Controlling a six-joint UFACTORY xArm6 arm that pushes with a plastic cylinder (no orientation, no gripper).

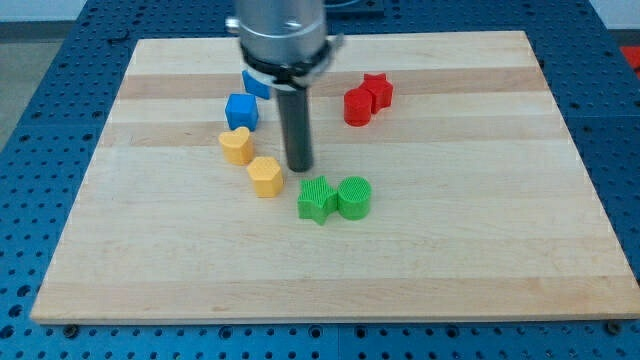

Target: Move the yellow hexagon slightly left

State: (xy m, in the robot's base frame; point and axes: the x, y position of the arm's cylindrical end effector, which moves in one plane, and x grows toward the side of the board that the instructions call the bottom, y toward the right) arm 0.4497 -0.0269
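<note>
Tip [299, 167] just right of ribbed yellow hexagon [265, 176]

No readable text, labels, numbers or signs anywhere.

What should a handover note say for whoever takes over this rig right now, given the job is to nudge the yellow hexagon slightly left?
No pincer on this arm; my tip is down on the wooden board, just to the view's right of the yellow hexagon, a small gap showing between them.
The yellow heart sits up-left of the hexagon, with the blue blocks above it.
The green star and green cylinder lie to the lower right; two red blocks lie to the upper right.
Done: the tip looks lined up on the hexagon's right side.
Left: a short push toward the view's left, stopping short of the yellow heart.
</note>
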